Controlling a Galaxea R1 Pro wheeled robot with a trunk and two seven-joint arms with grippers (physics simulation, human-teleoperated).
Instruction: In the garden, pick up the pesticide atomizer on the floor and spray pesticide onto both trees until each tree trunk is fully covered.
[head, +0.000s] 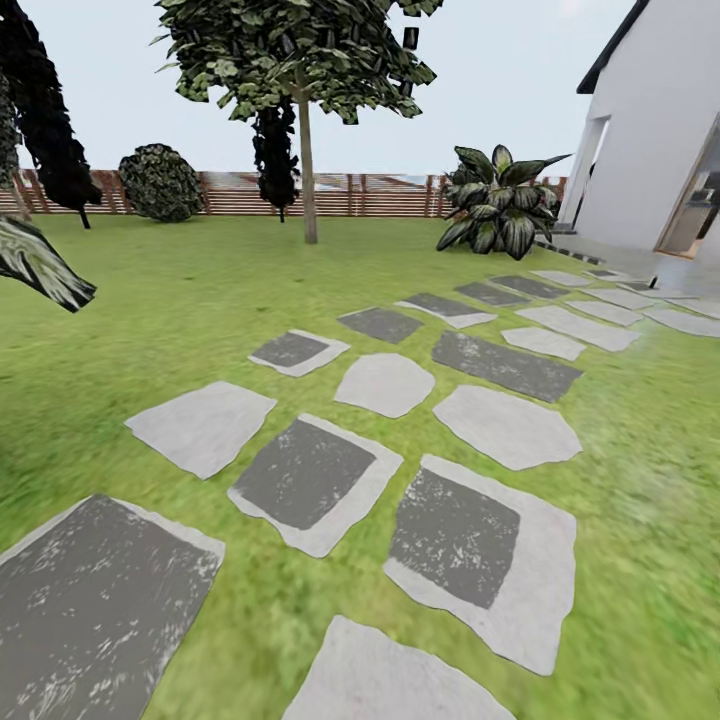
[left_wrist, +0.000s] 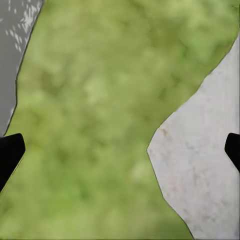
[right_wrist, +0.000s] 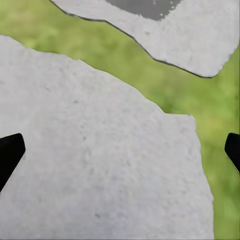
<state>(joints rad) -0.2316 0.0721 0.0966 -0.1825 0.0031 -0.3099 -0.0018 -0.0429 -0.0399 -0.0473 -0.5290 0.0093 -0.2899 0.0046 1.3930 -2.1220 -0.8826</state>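
1. I judge the step in hand to be finding the atomizer; I cannot make it out on the slabs (head: 310, 470) or the grass around them, though a thing so tiny could hide in the blurred far stretch toward the house (head: 650, 130).
2. To do this well, I would roll along the slab path slowly and sweep my head over each slab and grass strip, looking for a black bottle with a red top.
3. One tree (head: 300, 60) stands on the lawn (head: 200, 290) ahead, its bare trunk (head: 308, 170) in front of the fence (head: 350, 195). A striped plant (head: 500, 205) sits beside the house, not a target.
4. My left end effector (left_wrist: 120, 150) points down at grass beside a pale slab edge, fingertips (left_wrist: 10, 152) spread wide, nothing between them.
5. My right end effector (right_wrist: 120, 150) hangs over a light slab, fingertips (right_wrist: 10, 152) equally wide and empty.
6. Both arms seem held low and pointing down at the floor, ready for a reach once the bottle appears.
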